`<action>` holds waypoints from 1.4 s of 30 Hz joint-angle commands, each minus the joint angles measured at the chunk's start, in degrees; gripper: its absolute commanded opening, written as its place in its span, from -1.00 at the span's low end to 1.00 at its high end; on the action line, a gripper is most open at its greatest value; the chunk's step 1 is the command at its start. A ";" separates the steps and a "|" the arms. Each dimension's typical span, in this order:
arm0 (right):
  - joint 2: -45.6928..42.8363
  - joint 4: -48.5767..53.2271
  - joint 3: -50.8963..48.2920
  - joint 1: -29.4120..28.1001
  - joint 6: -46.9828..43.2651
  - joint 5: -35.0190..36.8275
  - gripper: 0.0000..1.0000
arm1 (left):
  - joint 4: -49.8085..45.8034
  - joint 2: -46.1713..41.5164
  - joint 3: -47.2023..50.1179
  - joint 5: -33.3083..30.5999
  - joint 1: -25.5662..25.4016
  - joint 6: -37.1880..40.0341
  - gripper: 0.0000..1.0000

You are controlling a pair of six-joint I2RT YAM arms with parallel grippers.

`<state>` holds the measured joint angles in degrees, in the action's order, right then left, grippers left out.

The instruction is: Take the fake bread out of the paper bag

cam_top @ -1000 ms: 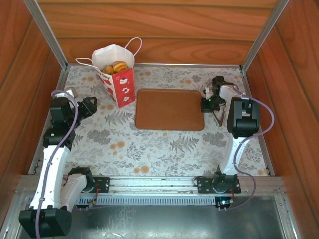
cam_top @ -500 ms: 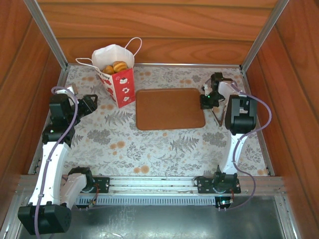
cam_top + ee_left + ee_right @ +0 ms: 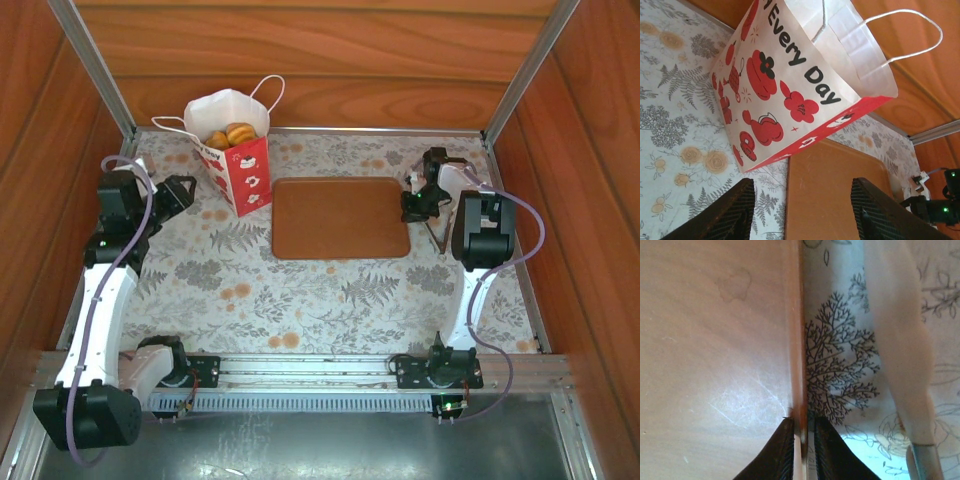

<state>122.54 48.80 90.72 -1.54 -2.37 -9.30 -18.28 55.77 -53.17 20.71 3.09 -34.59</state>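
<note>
The white paper bag (image 3: pixel 243 160) with red fruit print stands upright at the back left, its mouth open upward. Golden fake bread (image 3: pixel 230 135) shows inside the mouth. In the left wrist view the bag's (image 3: pixel 790 80) printed side reads "Every Day", and the bread is hidden. My left gripper (image 3: pixel 183 192) is open just left of the bag and apart from it, its fingers (image 3: pixel 735 215) spread wide with nothing between them. My right gripper (image 3: pixel 412 200) is opening at the right rim of the flat brown tray (image 3: pixel 801 390).
The brown tray (image 3: pixel 340 218) lies flat mid-table, its left edge close to the bag's foot. A floral cloth (image 3: pixel 300 300) covers the table. Wooden walls and metal rails (image 3: pixel 105 70) close in the back and sides. The bag's cord handles (image 3: pixel 270 95) stick up.
My left arm has swung farther back along the left side, bringing its gripper closer to the bag. My right gripper has stayed in place at the tray's right rim.
</note>
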 commanded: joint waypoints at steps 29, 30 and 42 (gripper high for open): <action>-5.99 3.21 -3.36 -0.37 0.77 -1.42 -0.51 | 4.34 8.18 -7.50 -1.28 2.32 -4.26 0.23; -7.51 3.01 -2.82 -0.38 1.68 -2.29 -0.46 | 4.34 8.74 -8.13 -1.29 2.43 -4.26 0.28; -18.41 -18.83 -0.47 -7.66 23.15 -23.20 -0.22 | 16.00 23.63 -18.43 10.08 7.14 -18.23 0.52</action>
<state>104.86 40.16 89.89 -6.07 10.26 -24.01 -7.20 76.14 -67.59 25.61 9.72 -47.31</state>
